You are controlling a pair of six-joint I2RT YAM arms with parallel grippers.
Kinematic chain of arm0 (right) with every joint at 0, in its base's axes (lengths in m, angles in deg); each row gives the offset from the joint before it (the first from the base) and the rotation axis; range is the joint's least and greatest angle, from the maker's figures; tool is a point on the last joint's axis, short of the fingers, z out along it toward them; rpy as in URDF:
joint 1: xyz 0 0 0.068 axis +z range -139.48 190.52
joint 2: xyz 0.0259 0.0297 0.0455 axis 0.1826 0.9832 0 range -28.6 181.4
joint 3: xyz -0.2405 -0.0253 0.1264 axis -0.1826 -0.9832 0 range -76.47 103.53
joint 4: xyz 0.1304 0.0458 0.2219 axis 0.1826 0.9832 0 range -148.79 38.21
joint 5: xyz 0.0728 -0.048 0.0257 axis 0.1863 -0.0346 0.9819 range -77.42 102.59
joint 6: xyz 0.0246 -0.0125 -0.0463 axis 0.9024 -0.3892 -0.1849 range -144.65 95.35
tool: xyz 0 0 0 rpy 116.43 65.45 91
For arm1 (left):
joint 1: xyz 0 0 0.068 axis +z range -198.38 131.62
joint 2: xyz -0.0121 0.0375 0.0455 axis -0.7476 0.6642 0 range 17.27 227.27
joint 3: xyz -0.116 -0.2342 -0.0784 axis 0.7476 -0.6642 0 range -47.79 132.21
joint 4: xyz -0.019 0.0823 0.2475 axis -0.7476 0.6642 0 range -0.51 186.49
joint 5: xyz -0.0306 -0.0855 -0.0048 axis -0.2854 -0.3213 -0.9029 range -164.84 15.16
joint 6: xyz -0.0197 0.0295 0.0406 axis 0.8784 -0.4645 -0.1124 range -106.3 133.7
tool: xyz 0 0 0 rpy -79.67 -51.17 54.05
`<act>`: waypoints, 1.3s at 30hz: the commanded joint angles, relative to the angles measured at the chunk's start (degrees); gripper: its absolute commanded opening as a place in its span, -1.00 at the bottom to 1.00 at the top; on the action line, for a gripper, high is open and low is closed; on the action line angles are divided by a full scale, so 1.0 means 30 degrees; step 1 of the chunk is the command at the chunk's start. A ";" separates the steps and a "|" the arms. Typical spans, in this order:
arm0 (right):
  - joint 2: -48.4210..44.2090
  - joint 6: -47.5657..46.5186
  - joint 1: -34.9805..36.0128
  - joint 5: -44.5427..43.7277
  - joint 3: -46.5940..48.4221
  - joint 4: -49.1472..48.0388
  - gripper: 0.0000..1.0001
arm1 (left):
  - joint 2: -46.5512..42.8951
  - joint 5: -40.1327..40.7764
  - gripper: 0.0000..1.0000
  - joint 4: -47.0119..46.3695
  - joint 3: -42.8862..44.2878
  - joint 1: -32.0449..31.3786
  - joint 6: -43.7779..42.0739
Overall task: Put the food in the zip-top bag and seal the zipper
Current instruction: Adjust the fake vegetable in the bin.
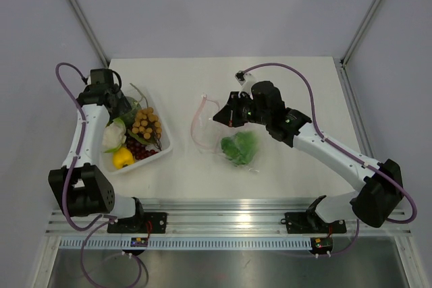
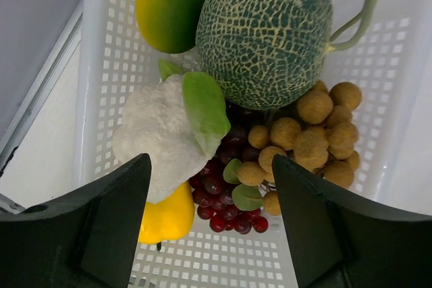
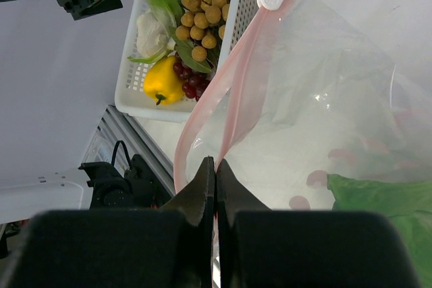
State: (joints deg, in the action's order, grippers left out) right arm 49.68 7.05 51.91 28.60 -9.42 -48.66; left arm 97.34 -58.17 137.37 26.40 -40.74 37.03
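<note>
White left arm [image 1: 82, 133] hangs over the tray's [image 1: 167, 145] food [image 1: 145, 125], jaws apart.

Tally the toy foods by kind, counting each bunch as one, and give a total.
Melon: 1
Green-yellow fruit: 1
Cauliflower: 1
Pepper: 1
Grape bunch: 1
Tan-ball bunch: 1
Lettuce, in the bag: 1
Total: 7

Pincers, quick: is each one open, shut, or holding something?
Left pincer: open, empty, above the white perforated plastic basket.
Right pincer: shut on the pink-red zipper strip of the clear plastic zip-top bag.
</note>
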 commanded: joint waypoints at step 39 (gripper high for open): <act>-0.0108 0.0975 0.0267 0.0991 -0.0903 -0.1971 -1.00 | -0.3723 -0.5260 -1.00 -0.1573 0.0437 0.0970 -0.1655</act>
State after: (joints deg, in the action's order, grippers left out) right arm 49.70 9.24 51.91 30.15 -12.50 -51.46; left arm 85.91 -68.90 134.92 28.09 -37.81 33.40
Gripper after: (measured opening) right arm 0.011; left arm 0.008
